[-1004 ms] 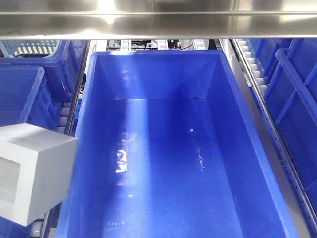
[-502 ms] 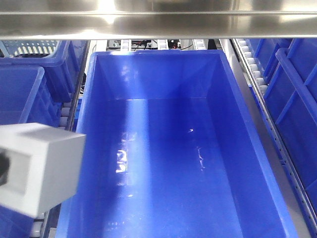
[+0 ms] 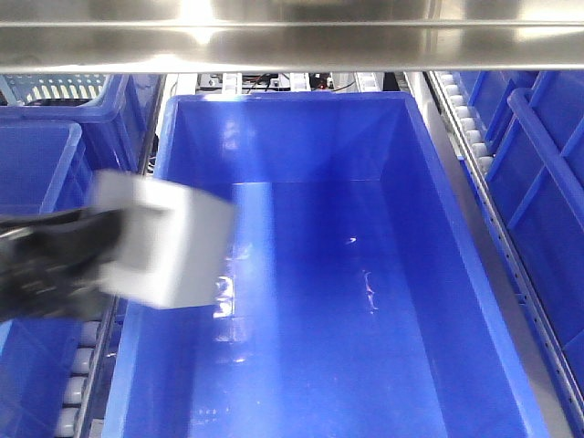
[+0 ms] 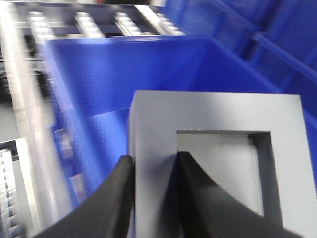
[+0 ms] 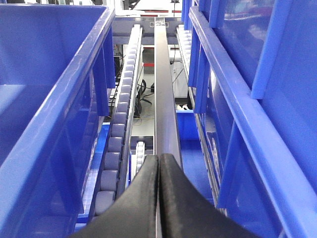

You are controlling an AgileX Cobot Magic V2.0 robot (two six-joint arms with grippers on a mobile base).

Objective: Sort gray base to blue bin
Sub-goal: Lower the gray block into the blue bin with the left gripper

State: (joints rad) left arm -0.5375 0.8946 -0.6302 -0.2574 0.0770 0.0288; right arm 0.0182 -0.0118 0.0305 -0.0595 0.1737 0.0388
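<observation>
At the far left of the front-facing view, the left gripper (image 3: 87, 260) is seen as a dark, motion-blurred shape reaching in from the frame edge, and the gray base (image 3: 164, 242) is clamped in it. In the left wrist view the grip is shown plainly: one black finger (image 4: 121, 198) is pressed on the outer side of the block's wall and the other is set inside the square recess (image 4: 225, 168), so the wall is pinched between them. The gray base (image 4: 213, 163) is held in the air over the left rim of the blue bin (image 3: 301, 100), partly above the bin's interior, and its outline is smeared by blur. The bin's glossy floor is marked by light reflections. Further right, roller tracks (image 3: 465, 123) and other blue containers (image 3: 538, 182) are seen beside the bin. In the right wrist view the right gripper (image 5: 159, 198) is shown with its black fingers pressed together on nothing, above a metal rail (image 5: 166, 109) between blue bin walls.
</observation>
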